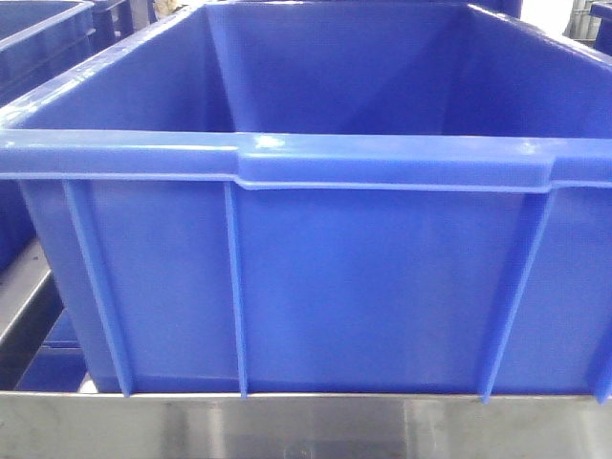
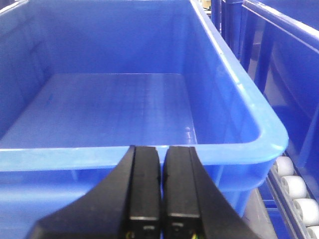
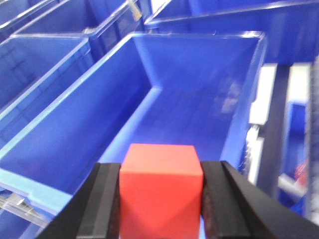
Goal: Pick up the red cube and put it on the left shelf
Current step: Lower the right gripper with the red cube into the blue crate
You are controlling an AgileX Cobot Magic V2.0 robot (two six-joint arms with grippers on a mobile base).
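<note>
In the right wrist view, nearest the lens at the bottom centre, the right gripper (image 3: 160, 199) clamps the red cube (image 3: 160, 191). One black finger (image 3: 102, 204) presses against each side face, and the cube's top face and front edge show between them. The cube is held in the air above the near end of a long blue crate (image 3: 199, 89). The blur makes it hard to say whether it hangs over the crate's inside or over its near rim. This crate's floor and walls run away towards the upper middle of the frame. More neighbouring crates (image 3: 35, 64) lie alongside it in the upper left and along the top.

In the left wrist view the left gripper (image 2: 162, 194) sits at the bottom centre. Its two black fingers (image 2: 144, 189) are pressed together with only a thin seam between them, and nothing is held. Just past the tips runs the pale near rim of a wide blue crate (image 2: 99, 157), with its smooth floor beyond. White rollers (image 2: 294, 186) line the lower right corner, and further dark-blue crate walls stand behind them.

In the front view a brushed-steel edge of the left shelf (image 1: 306, 426) crosses the bottom. A large blue crate (image 1: 382, 287) with upright ribs stands on it and fills most of the frame.
</note>
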